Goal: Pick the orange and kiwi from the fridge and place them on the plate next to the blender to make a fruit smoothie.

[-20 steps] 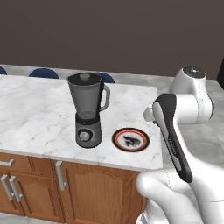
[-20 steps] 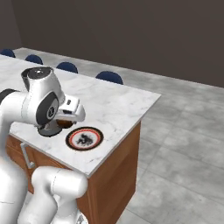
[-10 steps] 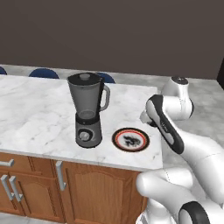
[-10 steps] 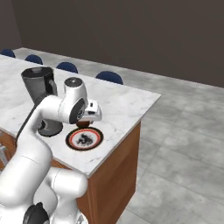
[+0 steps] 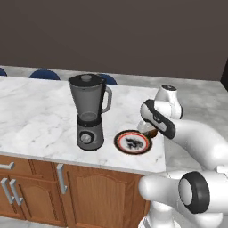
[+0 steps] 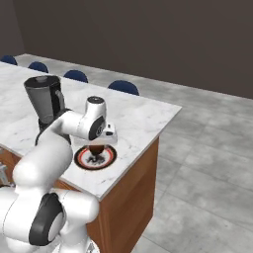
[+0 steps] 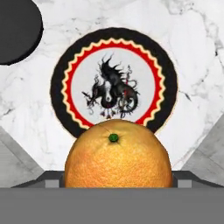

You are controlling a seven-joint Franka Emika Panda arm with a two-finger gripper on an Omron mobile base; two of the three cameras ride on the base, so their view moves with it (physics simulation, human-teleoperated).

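Base views flank the marble counter, hand view close above plate

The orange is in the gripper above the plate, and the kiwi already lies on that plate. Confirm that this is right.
Not quite. The orange is in the gripper above the plate, but no kiwi lies there: the hand view shows the plate bare apart from its printed dark pattern. The rest stands, with the plate beside the blender on the counter.

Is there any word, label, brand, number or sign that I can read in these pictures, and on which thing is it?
None can be read.
plate: a black painted figure in the pale centre, a picture, no letters.
blender: a plain knob, no marks.
orange: no sticker.
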